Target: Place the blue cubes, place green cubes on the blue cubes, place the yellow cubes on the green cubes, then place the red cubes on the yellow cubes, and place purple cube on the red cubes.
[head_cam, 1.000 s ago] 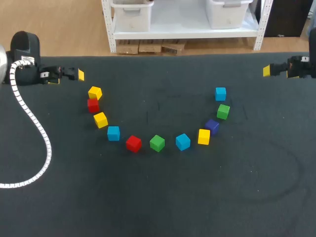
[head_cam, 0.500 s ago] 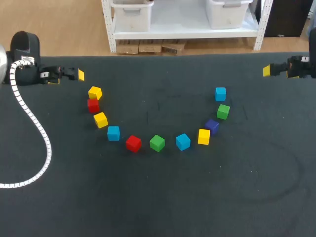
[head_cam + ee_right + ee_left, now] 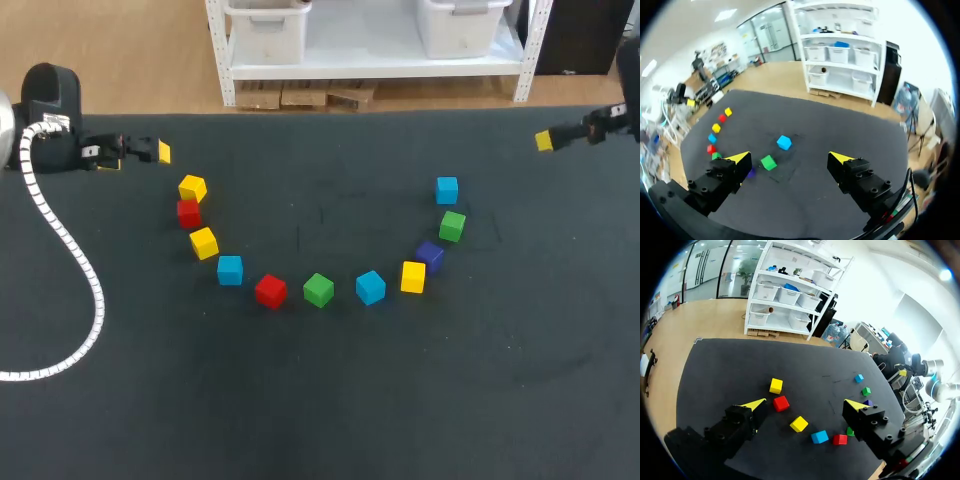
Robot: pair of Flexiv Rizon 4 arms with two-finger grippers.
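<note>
Right hand was shifted slightly back toward the far right corner; cubes unmoved. Both hands are seen wide open and empty, left hand at the far left edge. Cubes lie in an arc mid-counter, nothing stacked; task judged unstarted. Open room is noted inside and in front of the arc.

Right claw spread wide above table; blue cube, green cube ahead, close together.

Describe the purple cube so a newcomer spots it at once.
On the black table, the cubes lie in a U-shaped arc. On the arc's right-hand arm, the purple cube sits between a green cube and a yellow cube. It is the darkest cube and the only purple one.
</note>
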